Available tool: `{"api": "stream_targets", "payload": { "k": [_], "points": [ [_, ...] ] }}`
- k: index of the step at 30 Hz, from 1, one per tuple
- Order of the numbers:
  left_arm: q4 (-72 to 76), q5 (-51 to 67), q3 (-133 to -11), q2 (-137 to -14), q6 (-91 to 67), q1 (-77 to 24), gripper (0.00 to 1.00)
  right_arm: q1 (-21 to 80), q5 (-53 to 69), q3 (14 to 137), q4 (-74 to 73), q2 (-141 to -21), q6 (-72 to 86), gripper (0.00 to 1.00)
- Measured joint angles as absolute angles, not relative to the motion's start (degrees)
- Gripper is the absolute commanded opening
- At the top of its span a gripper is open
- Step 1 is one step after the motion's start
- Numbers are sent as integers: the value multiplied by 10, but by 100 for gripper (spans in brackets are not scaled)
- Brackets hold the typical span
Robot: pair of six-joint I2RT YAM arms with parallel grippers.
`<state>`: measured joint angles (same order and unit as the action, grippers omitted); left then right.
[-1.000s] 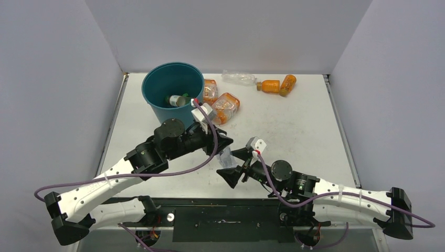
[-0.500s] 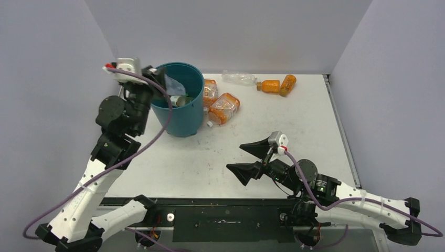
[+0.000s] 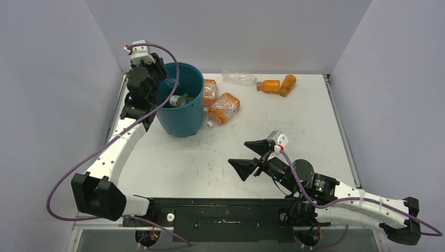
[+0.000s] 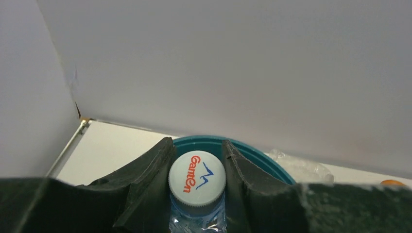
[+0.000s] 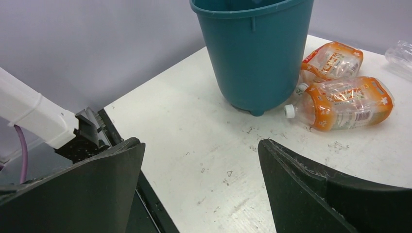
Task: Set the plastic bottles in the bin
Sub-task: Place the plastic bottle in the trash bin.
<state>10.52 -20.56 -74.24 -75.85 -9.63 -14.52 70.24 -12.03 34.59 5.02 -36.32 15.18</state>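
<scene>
Left wrist | left jaws clamped on blue-tinted clear bottle point(image 4: 197, 219), white cap point(image 4: 197, 178) | right jaws apart

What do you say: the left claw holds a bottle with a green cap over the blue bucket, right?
Not green: the left wrist view shows the cap is white. The left gripper does hold that bottle over the blue bucket.

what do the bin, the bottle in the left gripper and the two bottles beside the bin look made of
Bin: opaque teal plastic, smooth with a slight sheen, moulded rim. Held bottle: thin clear bluish plastic, probably; its white cap looks like matte plastic with a ridged edge. Two orange-labelled bottles: clear glossy plastic, crumpled, with printed film labels.
</scene>
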Motion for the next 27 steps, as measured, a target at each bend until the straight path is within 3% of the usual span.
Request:
{"api": "stream_targets", "payload": {
  "k": [8,9,13,16,22,27],
  "points": [
    [124,-226,-729,-806,-91,-145,2,702,-143,317,57,-360,149,90],
    [128,-234,-729,-811,-87,-145,11,702,-145,314,57,-360,149,90],
    [132,-260,-729,-831,-74,-145,70,702,-150,310,58,-360,149,90],
    [124,-269,-729,-839,-69,-145,99,702,-153,310,60,-360,149,90],
    [112,-285,-731,-812,-62,-172,96,702,-168,310,59,-360,150,90],
    [98,-286,-731,-721,-45,-262,96,702,-247,317,53,-377,159,90]
  ]
}}
